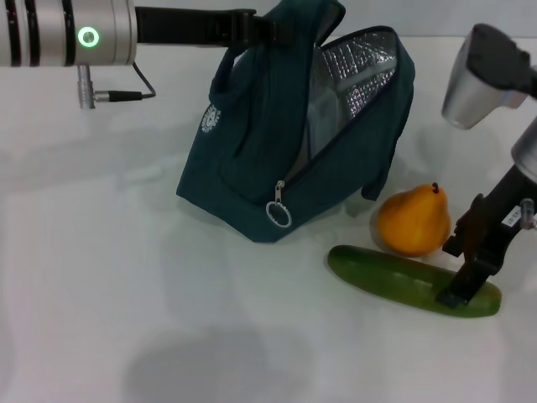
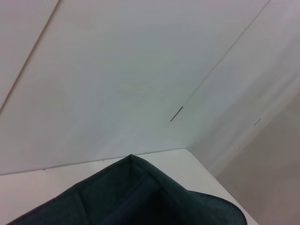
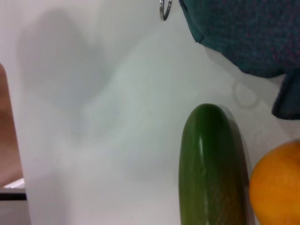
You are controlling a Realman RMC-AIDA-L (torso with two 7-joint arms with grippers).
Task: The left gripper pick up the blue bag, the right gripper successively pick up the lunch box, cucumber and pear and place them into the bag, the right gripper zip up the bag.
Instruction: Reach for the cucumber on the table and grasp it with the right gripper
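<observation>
The right gripper [image 1: 464, 281] is down on the cucumber [image 1: 411, 280] near the desk's right edge, its fingertips at the end of the cucumber closest to that edge. The 2 fingers are apart, not yet clamped on it. Going for an end rather than the middle probably keeps the claw away from the pear [image 1: 413, 222], which sits touching or just beside the cucumber on the far side.

Toward the back edge of the desk [image 1: 126, 277], the left gripper [image 1: 252, 27] holds the blue bag [image 1: 268, 151] up by its opened top flap, apparently so the mouth gapes toward the right arm and the silver lining shows. Its fingers are buried in the fabric, so I read them as clamped on the bag. The zip pull ring [image 1: 278, 215] hangs at the low front corner, the zip undone.

No lunch box is visible on the desk; it may be inside the bag, though the opening does not show it clearly. The pear is the 1 obstacle near the lift path.
</observation>
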